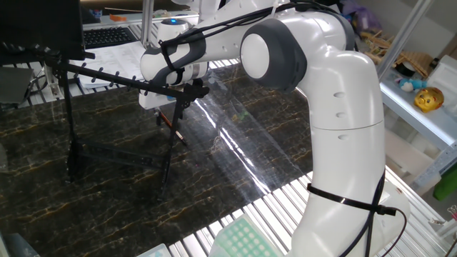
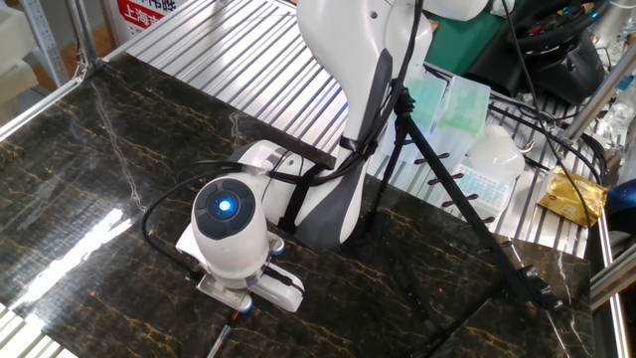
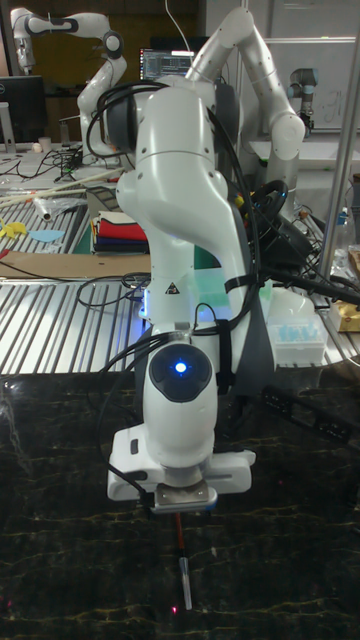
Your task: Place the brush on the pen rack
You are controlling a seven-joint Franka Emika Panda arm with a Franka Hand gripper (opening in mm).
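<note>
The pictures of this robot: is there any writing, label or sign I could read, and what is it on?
Red and white sign at the top edge of the other fixed view: cut off, but the characters 上海 (Shanghai) can be read.
Round black mark on the white arm: a symbol, no legible words.
Nothing else is readable.

Three opposed views, one tabletop (image 1: 235, 153)

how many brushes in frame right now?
1. The thin dark brush with a red-orange section hangs tip down from the end effector, close to the right end of the black metal-rod rack. Others could be hidden behind the arm.
</note>
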